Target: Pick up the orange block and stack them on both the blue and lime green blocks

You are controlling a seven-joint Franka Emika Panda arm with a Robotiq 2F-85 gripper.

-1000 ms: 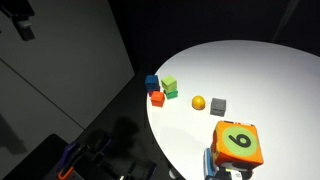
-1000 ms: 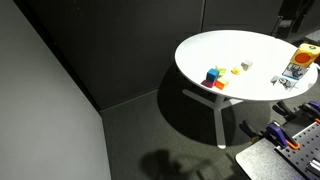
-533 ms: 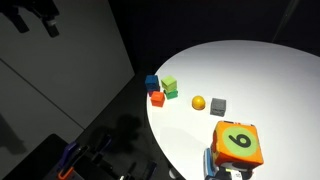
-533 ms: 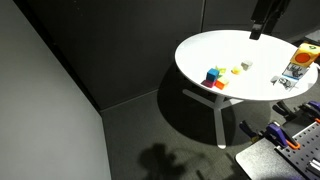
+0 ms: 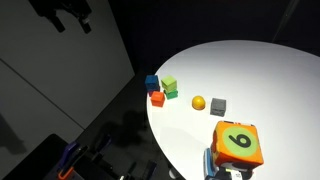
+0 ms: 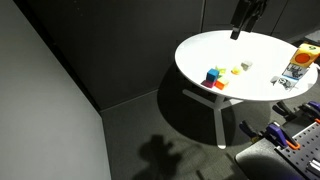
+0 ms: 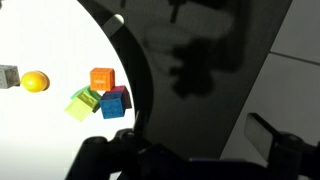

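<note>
An orange block (image 5: 157, 98) sits on the white round table (image 5: 260, 75) near its edge. It is close to a blue block (image 5: 152, 82) and a lime green block (image 5: 169, 86). The cluster shows small in an exterior view (image 6: 213, 78). In the wrist view the orange block (image 7: 102, 78) lies beside the lime green block (image 7: 80, 104) and the blue block (image 7: 113, 105). My gripper (image 5: 72, 22) hangs high in the air off the table, far from the blocks. It also shows in an exterior view (image 6: 240, 25). Its jaws stand wide apart and empty in the wrist view (image 7: 185, 150).
A yellow ball (image 5: 198, 102) and a grey block (image 5: 218, 105) lie to the right of the cluster. A large orange and green cube (image 5: 238, 144) marked 6 stands at the table's near edge. Dark floor and a dark wall surround the table.
The arm has swung through the air toward the table's side with the blocks: rightward in one exterior view, leftward in the other. The blocks have not moved.
</note>
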